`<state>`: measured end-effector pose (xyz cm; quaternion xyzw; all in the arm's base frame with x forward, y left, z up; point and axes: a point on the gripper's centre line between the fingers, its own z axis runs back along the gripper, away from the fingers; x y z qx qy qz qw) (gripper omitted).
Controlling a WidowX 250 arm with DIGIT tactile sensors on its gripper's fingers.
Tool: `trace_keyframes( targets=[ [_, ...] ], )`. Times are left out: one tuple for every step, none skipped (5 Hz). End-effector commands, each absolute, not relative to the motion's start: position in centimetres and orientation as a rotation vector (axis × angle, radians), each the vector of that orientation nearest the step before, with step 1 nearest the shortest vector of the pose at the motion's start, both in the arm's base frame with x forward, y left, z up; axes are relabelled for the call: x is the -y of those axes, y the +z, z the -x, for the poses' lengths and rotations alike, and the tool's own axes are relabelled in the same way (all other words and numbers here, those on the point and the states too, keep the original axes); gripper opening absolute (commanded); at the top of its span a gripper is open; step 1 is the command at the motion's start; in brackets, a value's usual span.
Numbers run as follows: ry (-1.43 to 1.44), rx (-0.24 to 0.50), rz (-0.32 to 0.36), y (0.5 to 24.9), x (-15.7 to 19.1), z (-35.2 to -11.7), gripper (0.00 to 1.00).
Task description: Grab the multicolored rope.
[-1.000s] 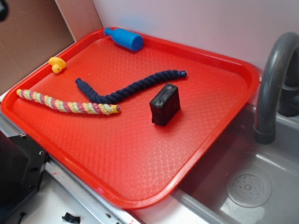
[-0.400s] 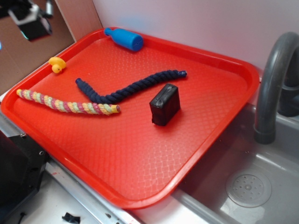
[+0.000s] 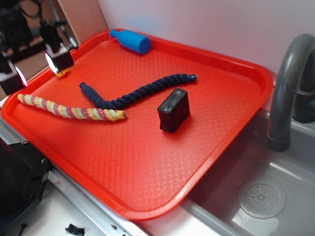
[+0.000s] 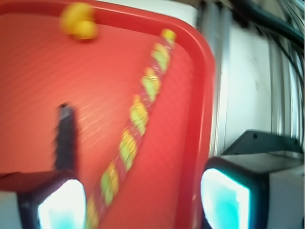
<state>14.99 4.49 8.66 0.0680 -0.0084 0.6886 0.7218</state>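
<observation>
Above the tray's point(image 3: 246, 66) left rim, the end effector point(image 3: 39, 65) hangs open, seemingly empty, near the multicolored rope point(image 3: 71, 111).

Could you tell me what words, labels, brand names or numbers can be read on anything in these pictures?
None: no readable text shows in either view.
The blue bottle, black box, yellow duck and red tray carry no visible lettering; the wrist view is motion-blurred.
</observation>
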Motion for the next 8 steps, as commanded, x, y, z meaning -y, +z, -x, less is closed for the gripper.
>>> trace_keyframes(
  targets=[
    [1.982, -0.039, -0.186, 4.3, -6.0, -13.3, 1.00],
    [1.956, -0.002, -0.244, 2.9, -7.1, -13.5, 1.00],
    [1.862, 0.052, -0.284, 1.3, -7.1, -13.8, 1.00],
    [1.782, 0.091, -0.293, 0.6, -6.5, -14.0, 1.00],
    [1.739, 0.115, -0.291, 0.6, -6.0, -14.2, 0.00],
    [1.714, 0.118, -0.286, 0.4, -5.6, -14.3, 0.00],
    [1.708, 0.122, -0.282, 0.6, -5.4, -14.5, 0.00],
    [1.606, 0.175, -0.264, 3.7, -4.8, -15.3, 0.00]
  ],
)
